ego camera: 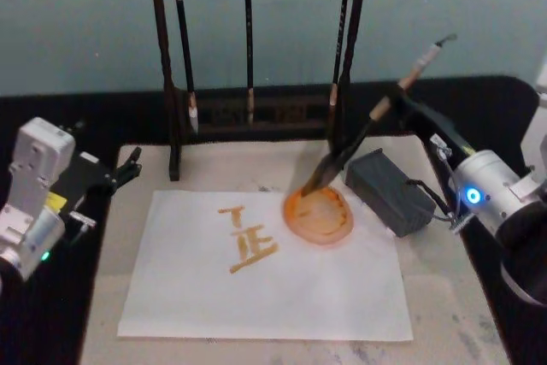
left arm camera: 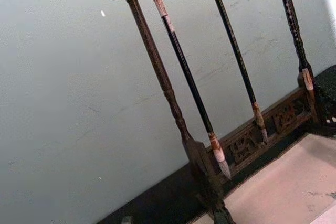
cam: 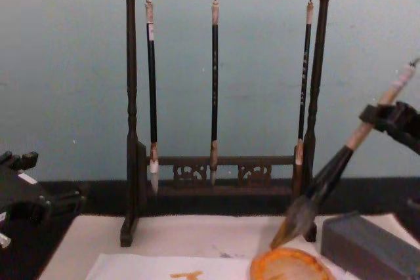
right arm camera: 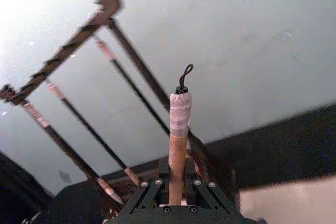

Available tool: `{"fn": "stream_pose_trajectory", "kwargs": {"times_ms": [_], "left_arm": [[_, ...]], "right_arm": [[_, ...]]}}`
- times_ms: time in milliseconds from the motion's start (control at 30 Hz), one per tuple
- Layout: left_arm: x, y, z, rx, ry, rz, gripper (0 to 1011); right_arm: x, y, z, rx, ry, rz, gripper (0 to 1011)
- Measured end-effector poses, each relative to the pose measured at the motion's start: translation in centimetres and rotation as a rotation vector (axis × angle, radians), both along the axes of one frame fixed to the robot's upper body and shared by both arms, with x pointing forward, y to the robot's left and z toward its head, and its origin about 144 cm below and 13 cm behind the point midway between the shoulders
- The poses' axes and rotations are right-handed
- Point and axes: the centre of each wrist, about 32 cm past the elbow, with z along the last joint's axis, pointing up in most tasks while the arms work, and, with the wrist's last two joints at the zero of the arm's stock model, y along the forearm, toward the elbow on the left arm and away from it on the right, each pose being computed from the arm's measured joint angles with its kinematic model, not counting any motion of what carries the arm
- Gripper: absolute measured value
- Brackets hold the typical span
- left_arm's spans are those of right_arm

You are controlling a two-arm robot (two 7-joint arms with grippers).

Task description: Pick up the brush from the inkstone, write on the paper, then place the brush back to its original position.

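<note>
"At the inkstone, what do you find?" asks the supervisor.

"The inkstone (ego camera: pixel 292 214), an orange dish, sits on the right part of the paper (ego camera: pixel 282 288), with a grey block (ego camera: pixel 389 190) just beside it. The brush (ego camera: pixel 376 113) leans over it, handle up and to the right. Its tuft is at the dish's far rim. I cannot tell whether the bristles touch it."

"Who holds it?"

"The right gripper (ego camera: pixel 403 96) pinches the pale handle, above the black lower shaft. The right wrist view confirms the handle clamped between its fingers. The left gripper (ego camera: pixel 128 164) is parked at the left edge of the mat (ego camera: pixel 444 314), well apart from the paper."

"And the step in hand?"

"The paper already bears orange strokes left of the dish. My judgement is that the brush has just been picked up and its writing is still to come, though a fresh dip cannot be ruled out."

"What does the next move call for?"

"The brush must be lifted away from the dish and carried left over the paper. The fingers should stay closed for the writing, or the brush may roll onto the paper. The move must miss the rack (ego camera: pixel 171 83) and its slim brushes (ego camera: pixel 249 40) behind."
</note>
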Motion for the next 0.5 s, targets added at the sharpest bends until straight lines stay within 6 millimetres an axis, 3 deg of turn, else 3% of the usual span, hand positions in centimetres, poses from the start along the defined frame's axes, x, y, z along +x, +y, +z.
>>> {"fn": "stream_pose_trajectory", "kwargs": {"times_ms": [500], "left_arm": [[0.0,0.0,0.0,0.0,0.0,0.0,1010]], "right_arm": [[1.3,2.0,1.1,-0.14,-0.159,0.146,168]]}}
